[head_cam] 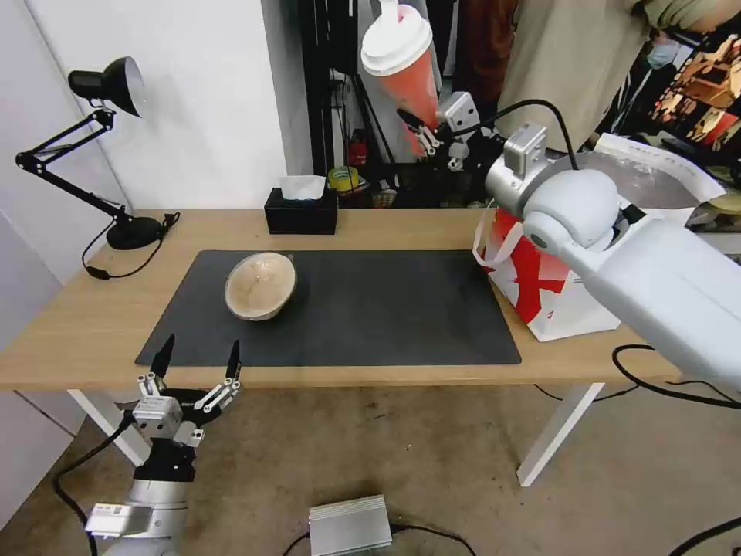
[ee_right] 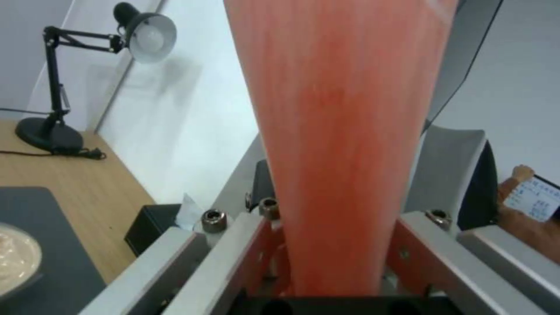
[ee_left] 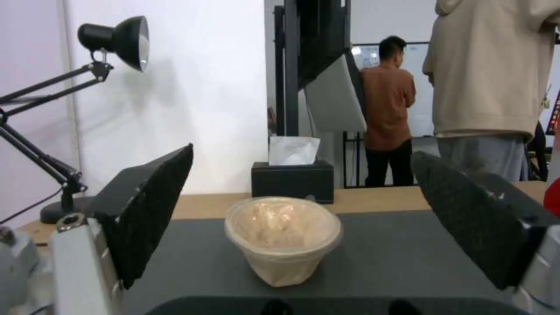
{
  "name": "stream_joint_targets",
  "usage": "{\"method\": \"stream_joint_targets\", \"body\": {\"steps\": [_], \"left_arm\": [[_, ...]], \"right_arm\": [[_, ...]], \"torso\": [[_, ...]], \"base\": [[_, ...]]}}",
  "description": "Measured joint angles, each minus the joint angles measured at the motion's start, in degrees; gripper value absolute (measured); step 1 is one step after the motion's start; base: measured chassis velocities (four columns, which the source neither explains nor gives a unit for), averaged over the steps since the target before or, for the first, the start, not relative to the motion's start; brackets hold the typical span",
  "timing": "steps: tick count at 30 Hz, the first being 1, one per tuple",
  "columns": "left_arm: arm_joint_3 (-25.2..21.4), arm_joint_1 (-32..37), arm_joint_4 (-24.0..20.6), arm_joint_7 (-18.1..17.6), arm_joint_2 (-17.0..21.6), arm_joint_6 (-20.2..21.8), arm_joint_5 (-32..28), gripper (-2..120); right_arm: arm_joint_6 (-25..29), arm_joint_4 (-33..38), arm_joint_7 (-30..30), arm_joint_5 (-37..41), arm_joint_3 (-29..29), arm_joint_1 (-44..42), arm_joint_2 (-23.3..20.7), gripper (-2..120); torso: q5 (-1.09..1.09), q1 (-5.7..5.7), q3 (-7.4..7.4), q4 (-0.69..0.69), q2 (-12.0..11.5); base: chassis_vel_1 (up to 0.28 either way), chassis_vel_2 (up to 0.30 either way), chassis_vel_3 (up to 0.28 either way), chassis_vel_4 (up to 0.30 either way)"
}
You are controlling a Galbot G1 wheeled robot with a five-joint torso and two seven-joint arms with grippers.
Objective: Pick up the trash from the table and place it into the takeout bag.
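Observation:
My right gripper is shut on the lower end of the red drink cup, held high over the table's back edge with its white lid upward. In the right wrist view the cup stands between the fingers. The takeout bag, white and red with a foil lining, stands open on the table at the right, below my right arm. A beige bowl sits on the dark mat, left of centre. My left gripper hangs open just off the table's front edge, facing the bowl from a distance.
A black tissue box stands at the back edge, and a black desk lamp at the back left corner. A silver box and cables lie on the floor in front. People stand behind the table.

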Motion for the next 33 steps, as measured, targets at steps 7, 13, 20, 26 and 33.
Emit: {"method": "stream_joint_targets", "body": {"steps": [7, 13, 20, 26, 33], "left_arm": [[-0.35, -0.41, -0.03, 0.00, 0.43, 0.00, -0.56, 100], [-0.66, -0.07, -0.51, 0.00, 0.47, 0.00, -0.62, 100], [-0.55, 0.07, -0.73, 0.00, 0.42, 0.00, -0.58, 100], [-0.16, -0.32, -0.68, 0.00, 0.51, 0.07, -0.39, 100], [0.05, -0.54, -0.65, 0.00, 0.64, 0.23, -0.27, 100]], "right_arm": [[-1.41, -0.31, -2.90, -1.97, 2.40, -0.06, -3.00, 8], [-1.97, -0.14, -5.71, -3.97, 4.95, -1.26, -5.72, 8], [-2.29, 0.43, -7.80, -5.69, 8.14, -4.05, -8.20, 8], [-2.30, 0.11, -9.40, -8.19, 10.73, -6.14, -10.29, 8], [-1.85, -1.48, -13.48, -13.10, 15.20, -9.10, -13.18, 8]], "torso": [[0.00, 0.00, 0.00, 0.00, 0.00], [0.00, 0.00, 0.00, 0.00, 0.00], [0.00, 0.00, -0.01, 0.00, 0.00], [0.01, 0.00, 0.00, 0.00, 0.00], [0.00, 0.00, 0.00, 0.00, 0.00]], "base": [[0.000, 0.000, 0.000, 0.000], [0.000, 0.000, 0.000, 0.000], [0.000, 0.000, 0.000, 0.000], [0.000, 0.000, 0.000, 0.000], [0.000, 0.000, 0.000, 0.000]]}}
